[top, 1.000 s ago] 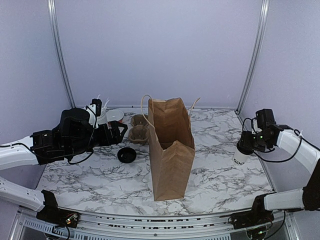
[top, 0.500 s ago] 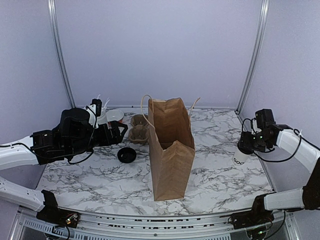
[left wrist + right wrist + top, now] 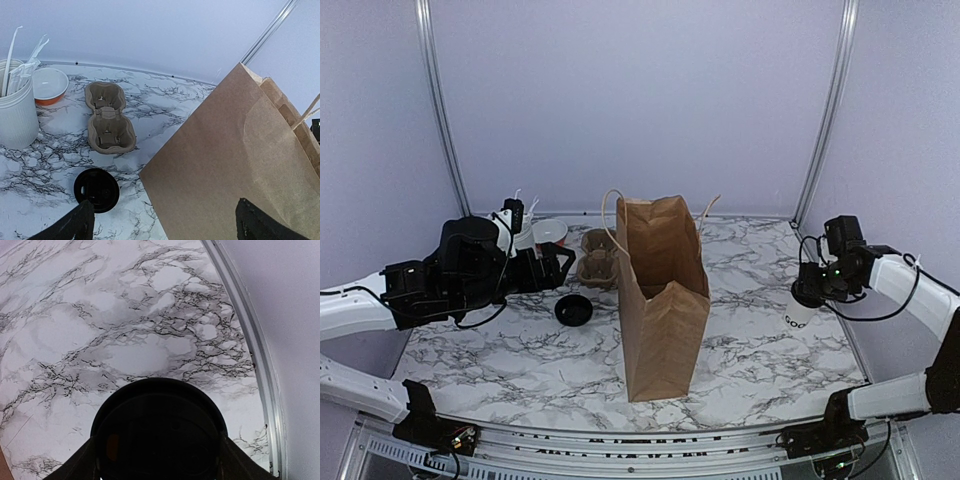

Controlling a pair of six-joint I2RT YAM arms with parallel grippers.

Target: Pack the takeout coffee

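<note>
The takeout coffee point(image 3: 797, 312), a small white paper cup with black lettering, stands at the table's right edge. Its black dome lid point(image 3: 160, 425) fills the lower half of the right wrist view. My right gripper point(image 3: 812, 290) comes down over the cup's top, its fingers point(image 3: 82, 462) pressed against both sides of the lid. The brown paper bag point(image 3: 663, 310) stands open in the middle of the table. My left gripper point(image 3: 558, 265) hovers left of the bag, open and holding nothing; in its wrist view the bag's side point(image 3: 235, 165) lies between the fingertips point(image 3: 80, 225).
A two-cup cardboard carrier point(image 3: 597, 262) sits behind the bag's left side. A loose flat black lid point(image 3: 574, 309) lies in front of it. A white ribbed holder with straws point(image 3: 17, 117) and a small orange-and-white bowl point(image 3: 49, 85) stand at the back left. A metal rail point(image 3: 260, 370) borders the table's right side.
My right gripper has narrowed onto the cup's lid, and gripper and cup have shifted slightly left. The left arm has not moved.
</note>
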